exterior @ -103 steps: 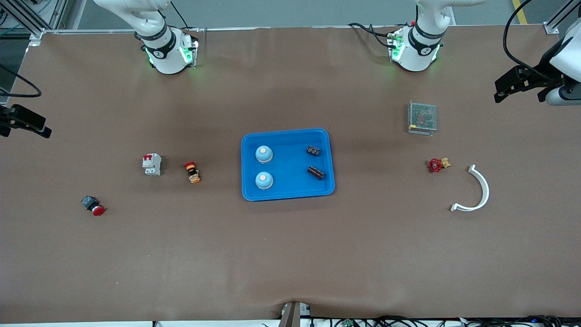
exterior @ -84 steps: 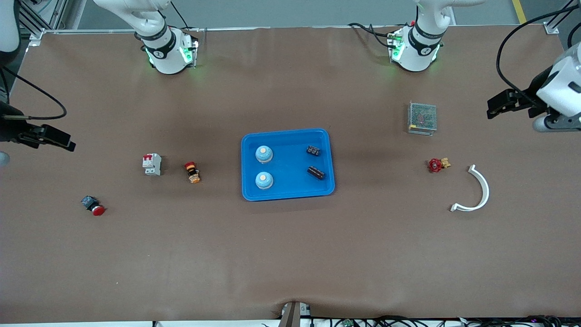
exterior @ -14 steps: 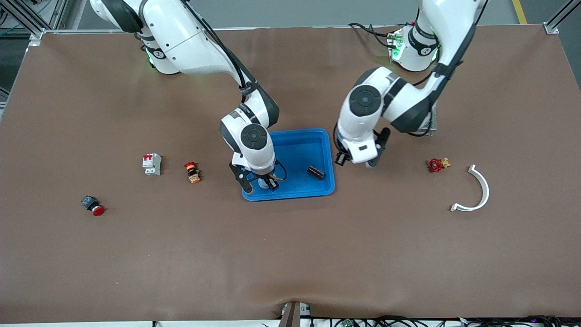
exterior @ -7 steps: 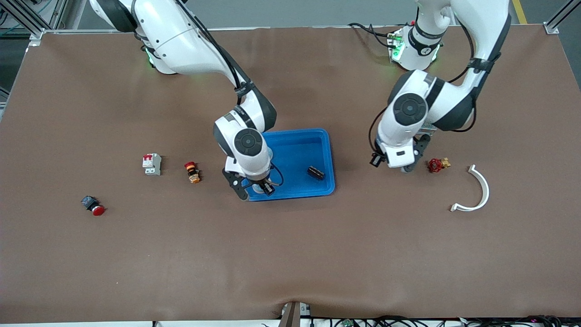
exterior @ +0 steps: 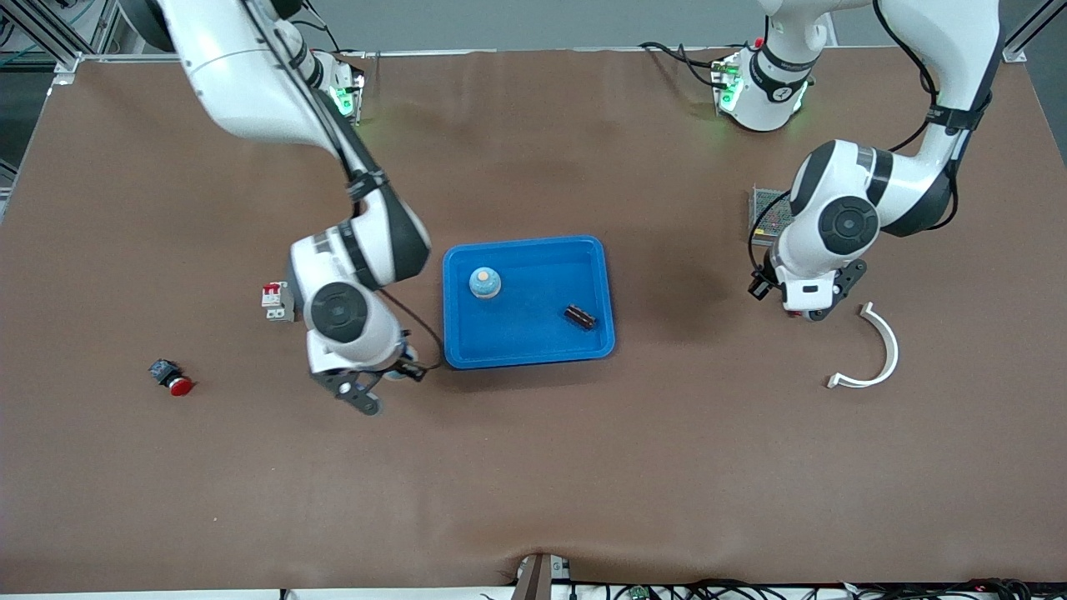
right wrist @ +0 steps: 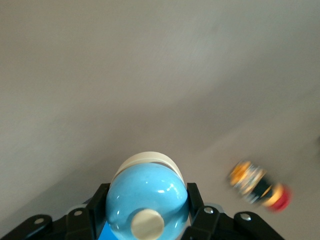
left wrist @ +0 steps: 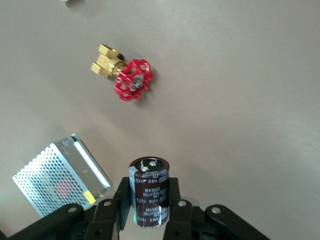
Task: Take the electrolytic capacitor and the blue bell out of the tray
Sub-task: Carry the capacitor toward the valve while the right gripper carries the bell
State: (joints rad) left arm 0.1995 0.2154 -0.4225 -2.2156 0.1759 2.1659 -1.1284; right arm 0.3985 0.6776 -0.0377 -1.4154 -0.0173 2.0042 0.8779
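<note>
Right gripper (right wrist: 147, 220) is clamped on one blue bell (right wrist: 147, 200); since half a second ago we have carried it off the tray (exterior: 528, 357) and now hold it over bare table just beside the tray's rim toward the right arm's end. Left gripper (left wrist: 150, 215) grips one electrolytic capacitor (left wrist: 149, 192), out over the table near the red-handled valve (left wrist: 127, 77) and the mesh-cased unit (left wrist: 60, 180), well apart from the tray.

Both picks are out, so we judge only the set-downs remain. A second bell (exterior: 485, 282) and second capacitor (exterior: 580, 317) sit in the tray.

Room: right side has open mat nearer the camera; mind the orange button switch (right wrist: 260, 189) and the tray rim. Left side: valve, mesh unit and white curved bracket (exterior: 875, 354) crowd the drop zone.
</note>
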